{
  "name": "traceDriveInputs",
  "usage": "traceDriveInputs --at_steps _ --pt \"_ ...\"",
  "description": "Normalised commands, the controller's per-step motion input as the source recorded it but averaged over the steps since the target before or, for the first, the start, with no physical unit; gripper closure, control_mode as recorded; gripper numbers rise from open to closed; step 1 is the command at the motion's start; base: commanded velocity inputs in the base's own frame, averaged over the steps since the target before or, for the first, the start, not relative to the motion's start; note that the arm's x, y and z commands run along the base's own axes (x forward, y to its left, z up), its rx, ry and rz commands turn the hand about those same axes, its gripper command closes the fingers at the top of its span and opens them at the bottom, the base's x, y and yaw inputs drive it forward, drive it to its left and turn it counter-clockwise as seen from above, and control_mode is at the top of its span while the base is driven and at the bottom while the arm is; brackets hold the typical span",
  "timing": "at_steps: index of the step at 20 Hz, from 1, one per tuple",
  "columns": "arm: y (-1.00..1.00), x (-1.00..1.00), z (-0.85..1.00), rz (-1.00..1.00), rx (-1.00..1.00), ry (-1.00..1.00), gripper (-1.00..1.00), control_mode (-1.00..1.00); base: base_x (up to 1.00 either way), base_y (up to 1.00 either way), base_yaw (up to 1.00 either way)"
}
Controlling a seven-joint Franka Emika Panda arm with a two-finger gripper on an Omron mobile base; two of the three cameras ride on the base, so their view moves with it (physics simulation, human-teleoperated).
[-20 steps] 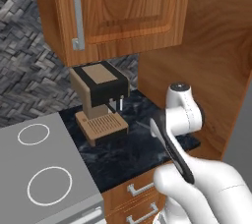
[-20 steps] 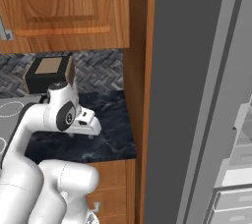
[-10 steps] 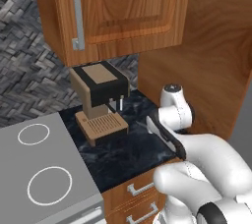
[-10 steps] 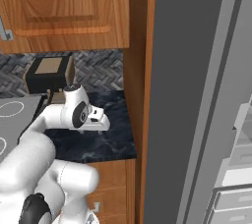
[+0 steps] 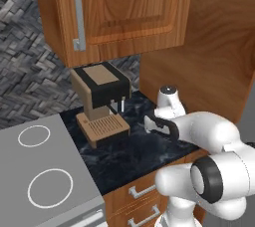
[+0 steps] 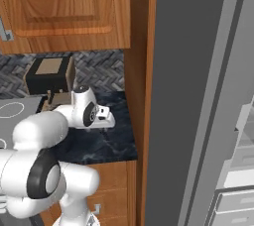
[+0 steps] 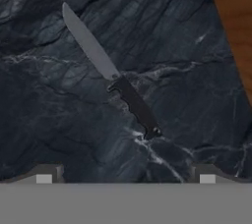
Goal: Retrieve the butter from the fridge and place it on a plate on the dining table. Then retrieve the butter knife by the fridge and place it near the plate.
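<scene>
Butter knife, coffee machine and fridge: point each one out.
butter knife [image 7: 109,74], hand view, where blade meets handle.
coffee machine [image 5: 101,94], left base view, its dark front.
fridge [image 6: 191,96], right base view, its grey door.

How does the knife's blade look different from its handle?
On the butter knife, the blade is pale grey, flat and tapers to a rounded tip, while the handle is black, thicker and shorter. The blade points away from the open gripper; the handle lies nearer it. Both lie flat on the black marbled counter.
</scene>
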Motion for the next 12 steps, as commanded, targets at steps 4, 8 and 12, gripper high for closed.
traceDriveInputs --at_steps 4,8,12 --pt "-0.02 0.41 -0.34 0.09 0.0 0.0 -1.0 -1.0 0.0 0.0 0.0" --pt "-0.03 0.17 -0.34 0.11 0.0 0.0 -1.0 -1.0 0.0 0.0 0.0" --pt "-0.16 0.3 -0.38 0.07 0.0 0.0 -1.0 -1.0 0.0 0.0 0.0"
